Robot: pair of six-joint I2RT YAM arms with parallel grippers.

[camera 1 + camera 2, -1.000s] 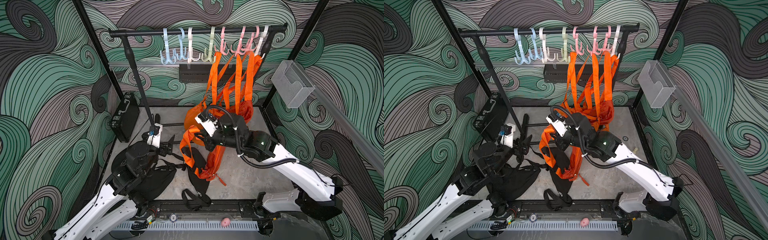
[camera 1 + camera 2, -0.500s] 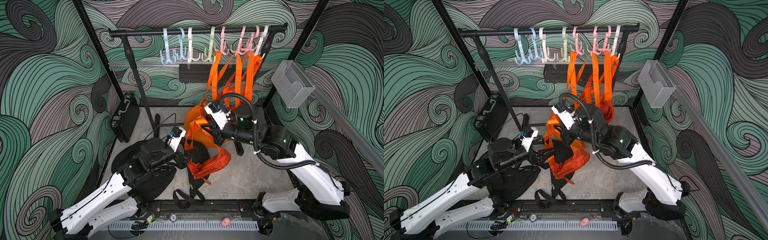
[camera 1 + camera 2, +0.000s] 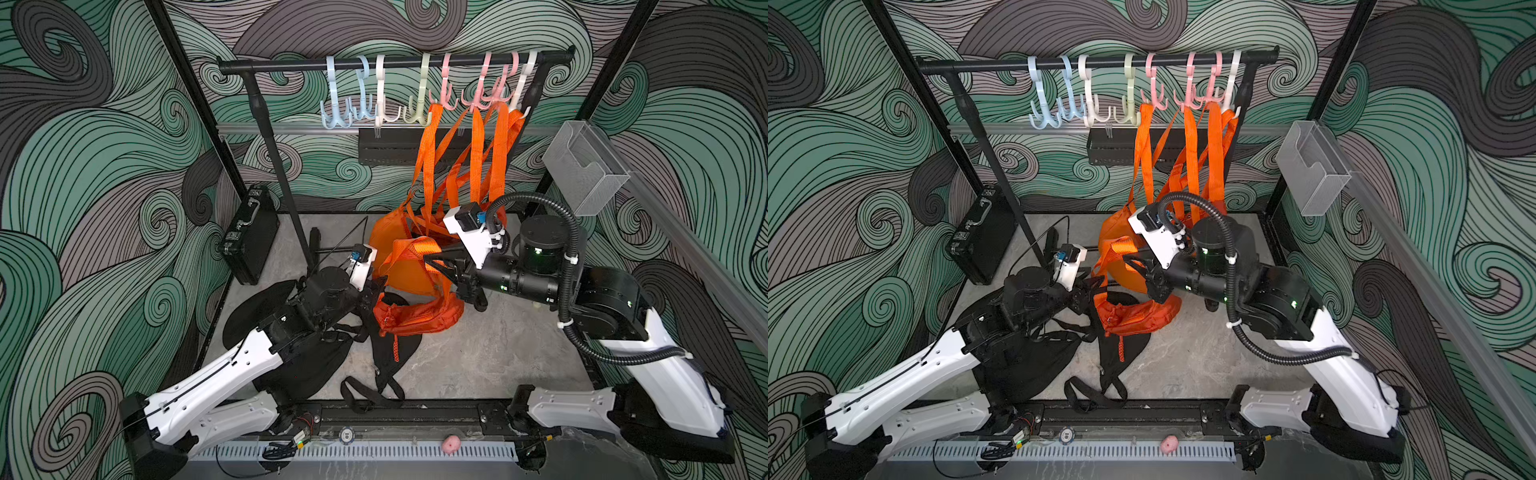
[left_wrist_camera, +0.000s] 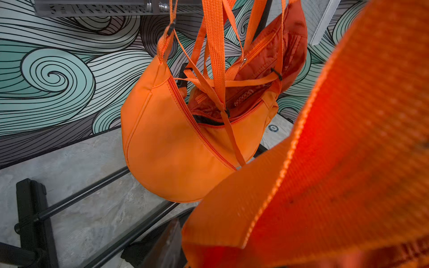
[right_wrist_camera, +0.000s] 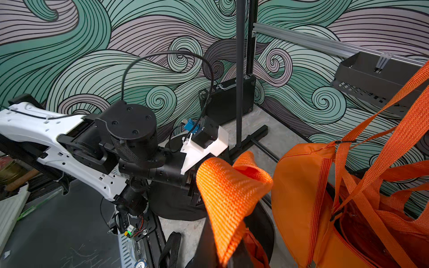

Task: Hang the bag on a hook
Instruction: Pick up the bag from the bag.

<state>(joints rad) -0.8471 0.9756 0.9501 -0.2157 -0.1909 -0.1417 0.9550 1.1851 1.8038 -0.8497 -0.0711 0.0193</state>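
We find the right jaws closed on the strap (image 3: 411, 249). The orange bag (image 3: 419, 316) hangs from it at their 6 o'clock, low over the desk (image 3: 478, 361), its long axis running 9 to 3. The left jaws sit at the bag's 9 o'clock against the strap; whether they grip it we cannot tell. Free hooks (image 3: 382, 112) lie toward 11 o'clock, with the right arm nearer. A second ago the left arm stood back at 8 o'clock.

Orange bag (image 3: 419, 316); black bag (image 3: 307, 365); pastel hooks (image 3: 424, 83); green-grey swirl walls (image 3: 83, 166).
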